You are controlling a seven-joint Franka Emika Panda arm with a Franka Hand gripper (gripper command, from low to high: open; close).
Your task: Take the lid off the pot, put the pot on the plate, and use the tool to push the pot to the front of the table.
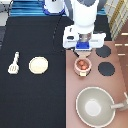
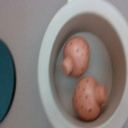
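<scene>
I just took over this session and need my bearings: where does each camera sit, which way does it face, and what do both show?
Exterior view: high above the table, across from the robot, looking steeply down; shows the arm and the gripper just above the pot on the stove, plus the plate, the tool and the sink.
Wrist view: on the hand, looking straight down into the pot from close by; no part of the robot shows.
Shared: the pot, lidless, with two mushroom-like pieces inside.
</scene>
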